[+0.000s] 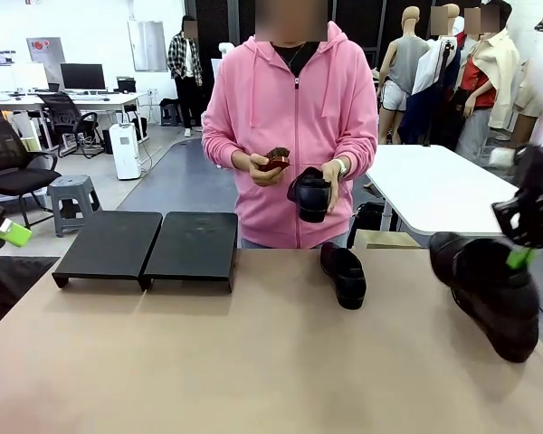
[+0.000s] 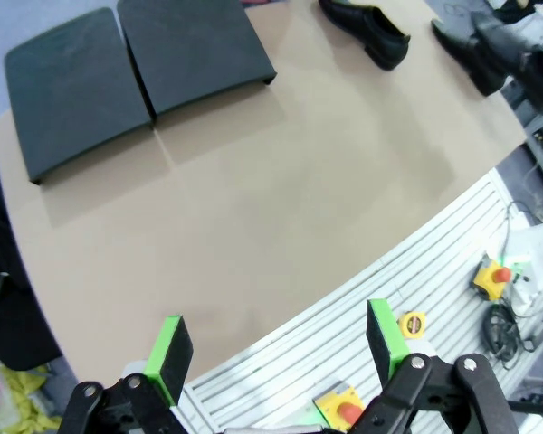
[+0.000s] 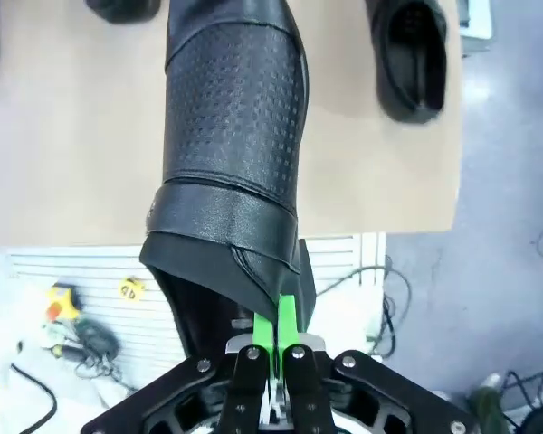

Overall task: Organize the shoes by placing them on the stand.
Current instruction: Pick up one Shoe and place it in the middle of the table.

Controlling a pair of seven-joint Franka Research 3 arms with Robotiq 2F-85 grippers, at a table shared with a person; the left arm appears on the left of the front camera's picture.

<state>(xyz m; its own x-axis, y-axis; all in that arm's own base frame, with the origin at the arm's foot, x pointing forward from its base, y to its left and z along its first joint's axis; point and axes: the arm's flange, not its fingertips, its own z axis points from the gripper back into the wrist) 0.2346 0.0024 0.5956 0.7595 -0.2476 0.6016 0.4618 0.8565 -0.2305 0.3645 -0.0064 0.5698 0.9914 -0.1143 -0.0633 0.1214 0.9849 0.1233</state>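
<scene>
Tan desk (image 1: 253,362), frame right: gripped black loafer (image 1: 484,294) by tongue-side rim in clenched right pincer (image 1: 521,259), stand (image 1: 149,244) far at upper left; left pincer (image 2: 276,342) released, nearer it.

No text, brand or number can be read. A grey board (image 1: 45,50) on the far wall carries a red mark, too small to make out.
</scene>
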